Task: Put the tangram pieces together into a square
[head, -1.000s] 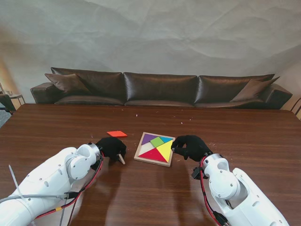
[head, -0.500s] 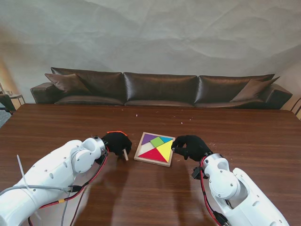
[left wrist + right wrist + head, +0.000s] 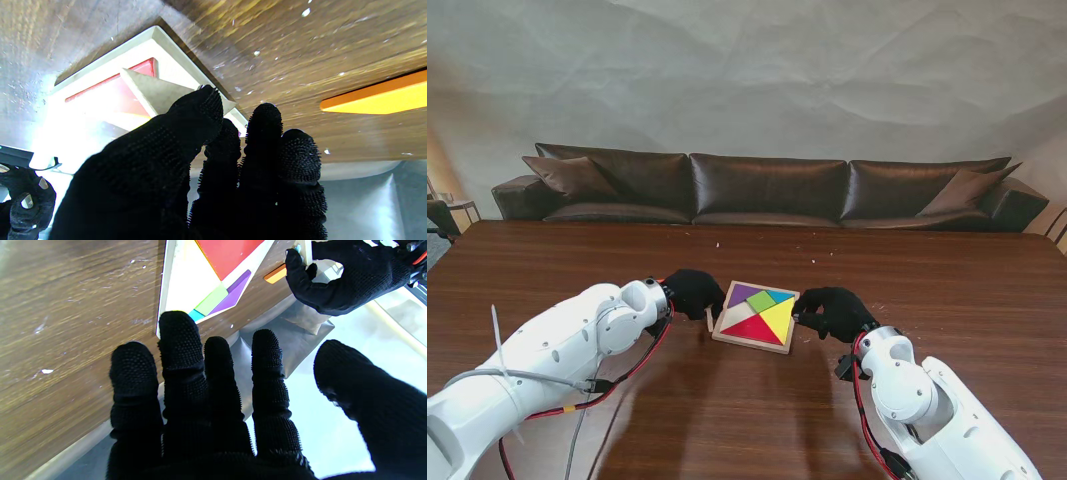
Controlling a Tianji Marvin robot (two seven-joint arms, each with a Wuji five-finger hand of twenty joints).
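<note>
While your left robot hand [image 3: 693, 294] pinched the pale triangle [image 3: 156, 93] between thumb and fingers, it hung just at the left edge of the wooden tray [image 3: 722, 333], the piece tilted over the rim rather than lying flat. To do this step well, you needed to level the triangle before lowering it, match its long side to the red piece [image 3: 752, 331], and let go only once it sat down inside the frame; dropped at a slant, it would likely ride up on the rim.

Your right robot hand [image 3: 829, 311] held nothing, fingers spread, its fingertips [image 3: 176, 327] hovering near the tray's right edge, not bracing it. Inside the tray the purple [image 3: 744, 294], green [image 3: 761, 300], yellow [image 3: 778, 318] and red pieces lay fitted, with a pale gap at the left side. An orange piece [image 3: 373, 100] lay on the worktop [image 3: 747, 420] beyond your left robot hand, well apart from the tray and not yet placed.
</note>
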